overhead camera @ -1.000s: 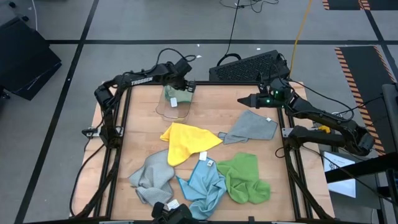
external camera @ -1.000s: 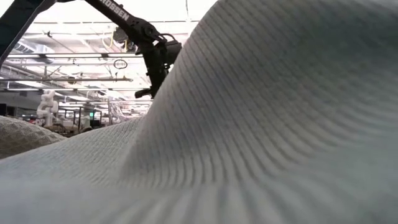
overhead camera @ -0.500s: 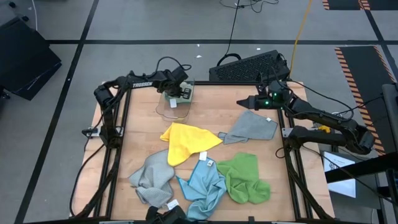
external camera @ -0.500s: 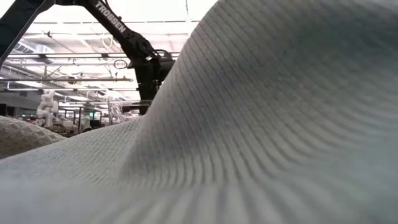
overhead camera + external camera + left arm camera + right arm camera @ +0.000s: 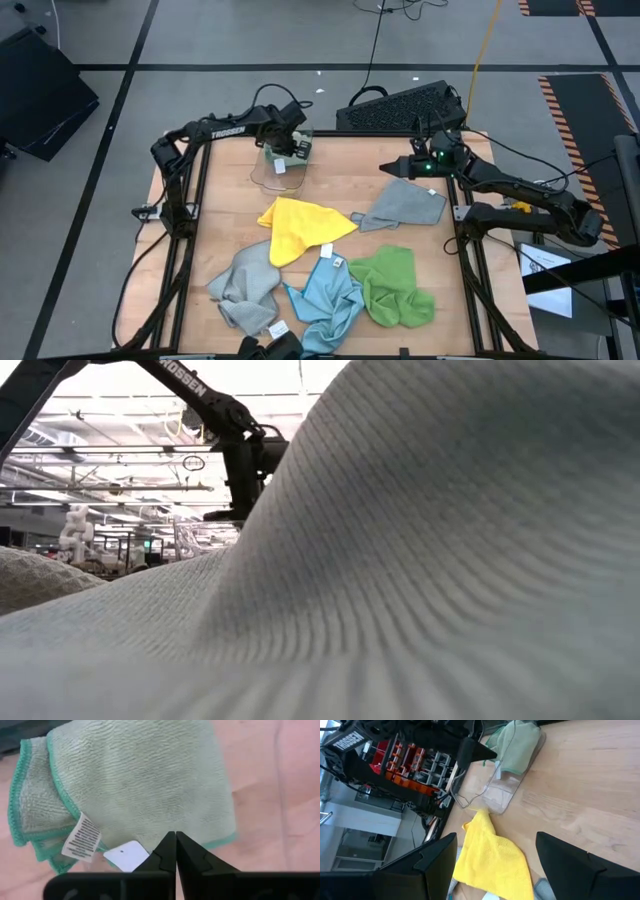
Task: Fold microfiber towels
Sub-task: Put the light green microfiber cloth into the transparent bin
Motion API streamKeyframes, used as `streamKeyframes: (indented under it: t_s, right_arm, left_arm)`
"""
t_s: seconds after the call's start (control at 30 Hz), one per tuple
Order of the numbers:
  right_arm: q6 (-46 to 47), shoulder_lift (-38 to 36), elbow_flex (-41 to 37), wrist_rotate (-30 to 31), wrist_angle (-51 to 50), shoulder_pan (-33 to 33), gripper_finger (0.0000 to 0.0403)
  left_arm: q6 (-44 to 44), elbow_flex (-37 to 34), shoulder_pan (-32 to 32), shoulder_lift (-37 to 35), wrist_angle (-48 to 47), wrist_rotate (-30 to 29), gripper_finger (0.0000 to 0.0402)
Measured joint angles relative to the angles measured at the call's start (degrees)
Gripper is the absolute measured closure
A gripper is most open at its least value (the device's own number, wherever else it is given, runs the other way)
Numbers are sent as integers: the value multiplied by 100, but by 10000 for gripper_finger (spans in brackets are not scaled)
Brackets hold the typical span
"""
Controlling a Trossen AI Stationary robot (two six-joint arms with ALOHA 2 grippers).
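Left gripper, upper centre-left of the high view, is hovering w/ fingers pressed together and empty over the folded pale green towel, which is lying in the clear plastic bin at the table's far edge. In the left wrist view the two dark fingertips are meeting in a point just above the towel's white tag, w/ nothing between them. Compared w/ half a sec ago, the arm is sitting slightly higher and further back over the bin, having dipped toward the towel and come back up; the towel itself is not shifting. Judgement: the pale green one is looking done and deposited, and the left arm is freeing itself for the next cloth.

Right gripper, upper right of the high view, is waiting w/ fingers spread wide, holding nothing, just beyond the far corner of a grey towel; it is barely moving vs. a sec ago.

Outward from there, five towels are still lying crumpled: yellow towel at centre, second grey towel lower left, light blue towel lower centre, bright green towel lower right. Low view is being blocked by towel fabric up close. Approx. one of six done.
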Motion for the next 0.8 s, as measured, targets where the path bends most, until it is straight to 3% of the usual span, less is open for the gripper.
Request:
streamKeyframes:
  t_s: [0.53, 0.8]
  right_arm:
    - [-114, 7, 0, 1, 0, 53, 185]
    - [-70, 7, -7, -24, -12, 181, 195]
  left_arm:
    - [-66, 15, 76, 740, 239, -200, 392]
    - [-187, 16, 39, -18, -54, -210, 397]
